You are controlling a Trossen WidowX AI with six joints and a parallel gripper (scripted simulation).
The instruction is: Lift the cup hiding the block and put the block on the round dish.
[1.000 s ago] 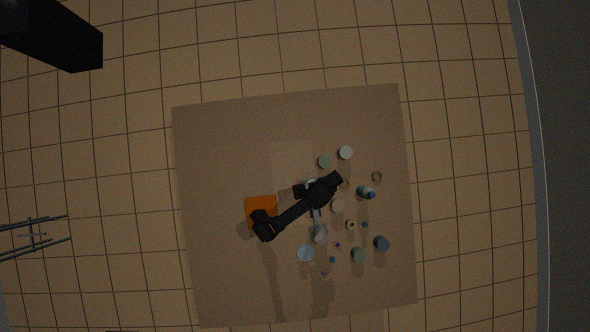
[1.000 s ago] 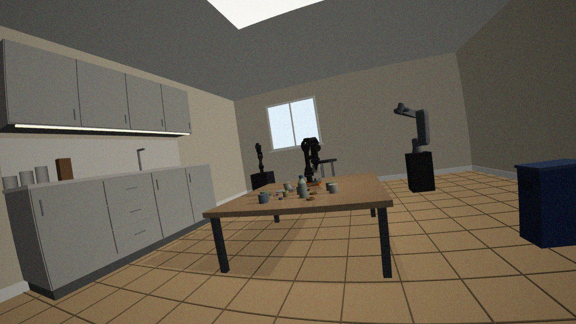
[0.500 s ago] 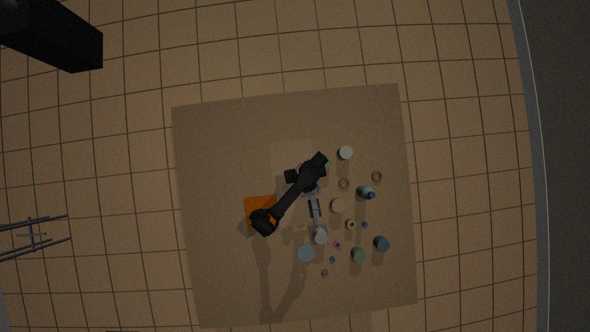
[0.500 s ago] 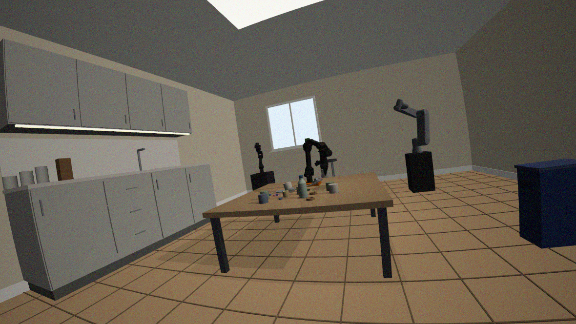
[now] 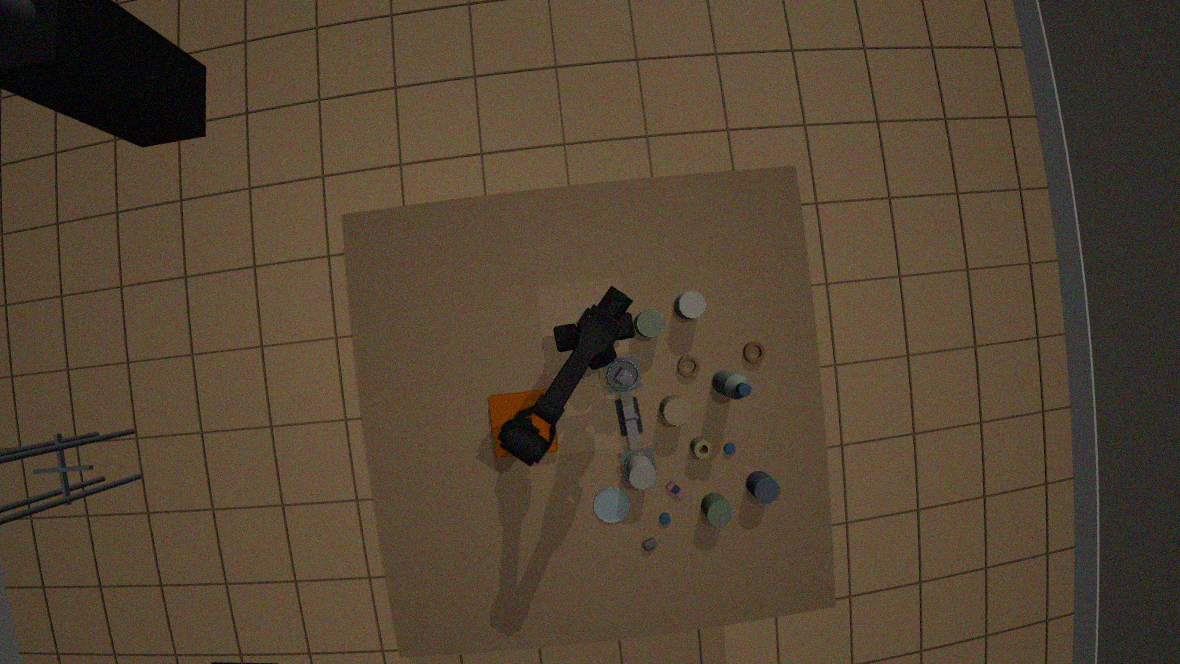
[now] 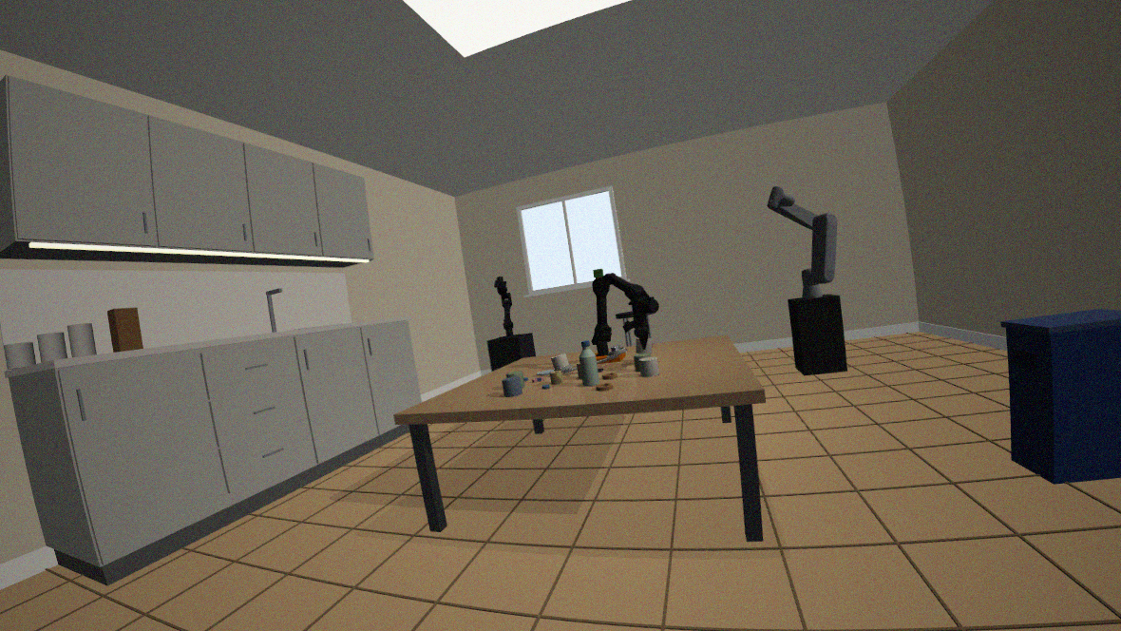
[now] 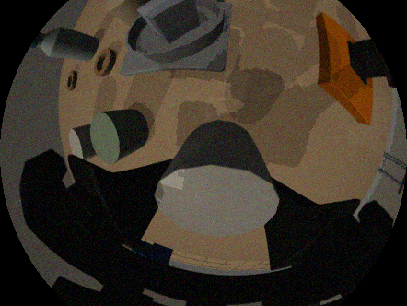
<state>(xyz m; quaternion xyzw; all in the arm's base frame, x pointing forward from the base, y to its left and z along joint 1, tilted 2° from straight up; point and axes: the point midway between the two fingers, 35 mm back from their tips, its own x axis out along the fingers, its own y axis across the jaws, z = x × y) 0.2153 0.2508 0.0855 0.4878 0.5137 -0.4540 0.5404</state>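
Observation:
My gripper [image 5: 594,337] [image 7: 218,170] is shut on a pale grey cup [image 7: 216,200], whose round end faces the wrist camera. It holds the cup off the balance, above the table beside the balance's upper end in the top view. The block [image 5: 624,375] [image 7: 179,22] sits uncovered inside the ring on that end of the grey balance [image 5: 627,402] [image 7: 216,64]. The other cup [image 5: 641,474] stands on the balance's lower end. The round pale blue dish [image 5: 611,504] lies beside that end and holds nothing. The arm hides the held cup in the top view.
A green cylinder [image 5: 649,323] [image 7: 105,138] and a white cylinder [image 5: 691,305] [image 7: 76,144] stand close to the gripper. A beige cylinder [image 5: 674,410] stands beside the beam. A bottle [image 5: 731,384] [image 6: 588,369] [image 7: 74,44] stands farther out. Several small objects lie right of the dish.

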